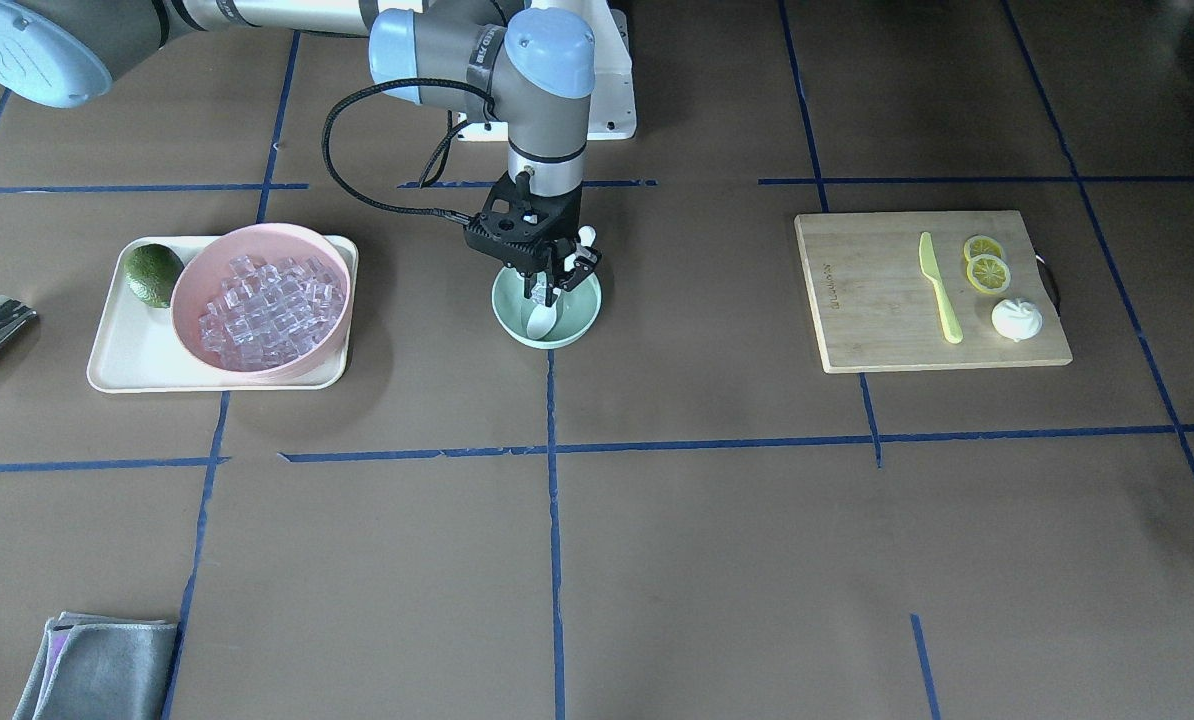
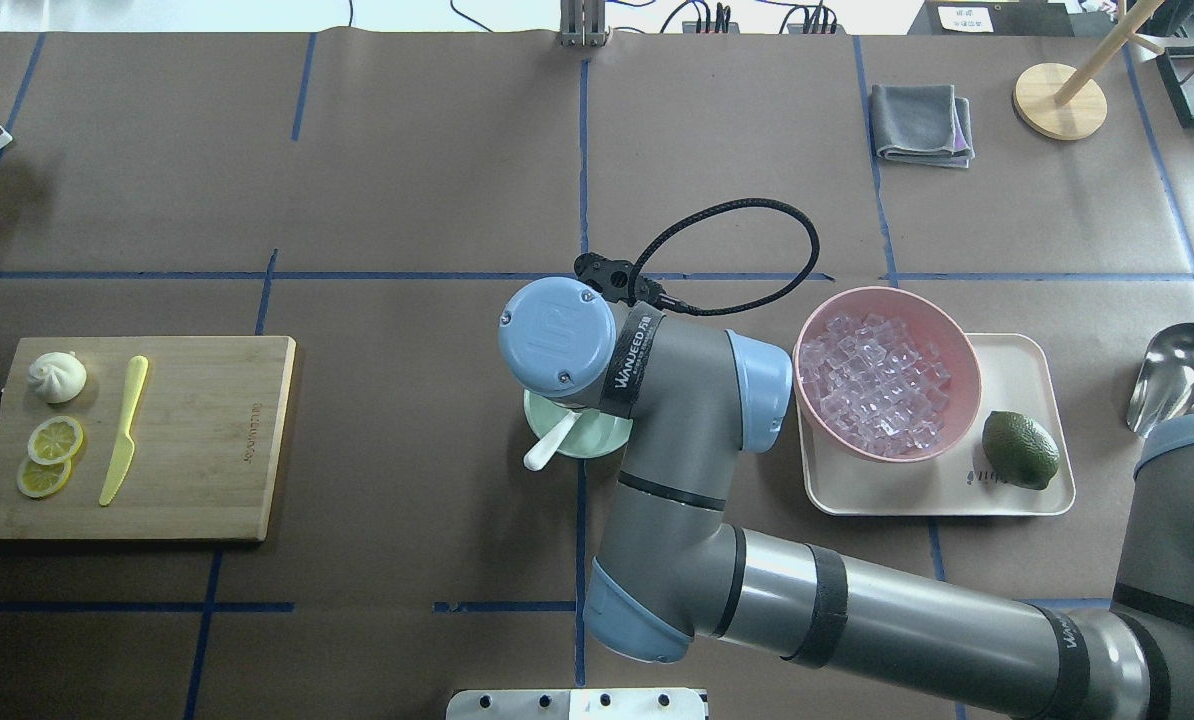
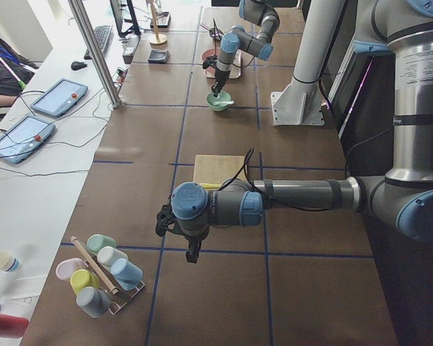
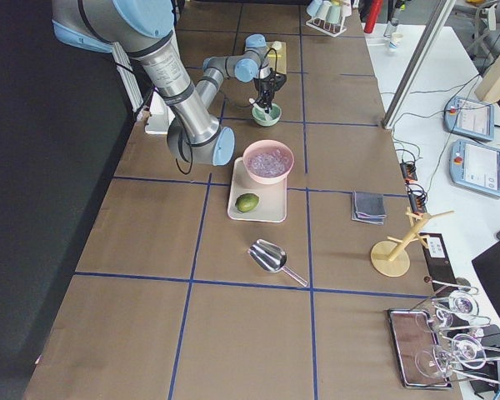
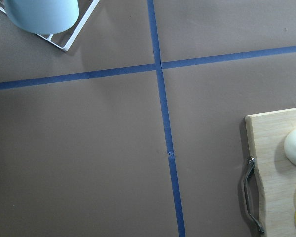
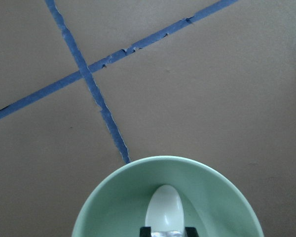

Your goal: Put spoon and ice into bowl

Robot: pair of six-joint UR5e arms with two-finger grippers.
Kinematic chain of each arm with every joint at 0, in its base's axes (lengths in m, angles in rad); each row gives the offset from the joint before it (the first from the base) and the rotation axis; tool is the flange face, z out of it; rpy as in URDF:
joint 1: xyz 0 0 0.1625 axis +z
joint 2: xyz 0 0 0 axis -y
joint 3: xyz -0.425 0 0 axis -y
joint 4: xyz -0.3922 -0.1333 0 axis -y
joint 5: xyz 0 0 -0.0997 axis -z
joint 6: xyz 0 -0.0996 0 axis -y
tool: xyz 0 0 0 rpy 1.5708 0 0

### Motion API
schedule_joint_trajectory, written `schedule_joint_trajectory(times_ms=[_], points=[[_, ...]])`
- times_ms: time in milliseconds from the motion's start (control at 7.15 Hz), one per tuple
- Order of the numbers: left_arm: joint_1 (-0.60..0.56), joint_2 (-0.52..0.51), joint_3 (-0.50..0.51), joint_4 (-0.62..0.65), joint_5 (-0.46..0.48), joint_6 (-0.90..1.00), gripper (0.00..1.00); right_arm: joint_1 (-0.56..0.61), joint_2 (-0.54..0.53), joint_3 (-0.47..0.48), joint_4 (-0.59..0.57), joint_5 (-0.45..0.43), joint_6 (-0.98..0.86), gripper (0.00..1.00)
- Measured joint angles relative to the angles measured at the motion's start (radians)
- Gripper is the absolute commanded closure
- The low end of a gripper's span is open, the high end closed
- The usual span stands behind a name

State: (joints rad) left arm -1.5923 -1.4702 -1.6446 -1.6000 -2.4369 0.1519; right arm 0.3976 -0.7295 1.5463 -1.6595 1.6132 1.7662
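Observation:
The mint-green bowl (image 1: 579,312) stands at the table's middle. The white spoon (image 1: 540,320) lies in it, scoop down, with its handle over the rim toward the robot (image 2: 545,452). My right gripper (image 1: 547,291) hangs just above the bowl's inside. In the right wrist view its pads are shut on a small clear ice cube (image 6: 165,232) above the spoon's scoop (image 6: 163,207). Several more ice cubes (image 1: 262,305) fill the pink bowl (image 1: 185,285). My left gripper (image 3: 193,254) shows only in the exterior left view, low over the table near the cup rack, and I cannot tell whether it is open or shut.
The pink bowl and a green avocado (image 1: 152,273) sit on a cream tray (image 1: 117,370). A wooden board (image 1: 877,320) holds a yellow-green knife (image 1: 939,290), lemon slices (image 1: 987,270) and a white bun (image 1: 1016,319). A metal scoop (image 2: 1182,370) and a grey cloth (image 1: 97,665) lie further off.

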Motion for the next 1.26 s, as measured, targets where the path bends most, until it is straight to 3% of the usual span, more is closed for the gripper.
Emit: schedule_joint_trajectory(times_ms=[140,559,979,1259], points=[[0.000,0.000,0.000,0.000,-0.001,0.000,0.00,-0.004,-0.002,-0.021,0.026,-0.008,-0.002,0.02],[0.000,0.002,0.000,0.000,-0.002,0.001,0.00,-0.004,-0.016,-0.011,0.039,-0.011,-0.028,0.00],[0.000,0.002,-0.001,0.000,-0.001,0.000,0.00,0.045,-0.014,0.075,-0.022,0.021,-0.099,0.00],[0.001,0.001,-0.004,0.003,0.009,0.002,0.00,0.190,-0.035,0.117,-0.081,0.156,-0.287,0.00]])
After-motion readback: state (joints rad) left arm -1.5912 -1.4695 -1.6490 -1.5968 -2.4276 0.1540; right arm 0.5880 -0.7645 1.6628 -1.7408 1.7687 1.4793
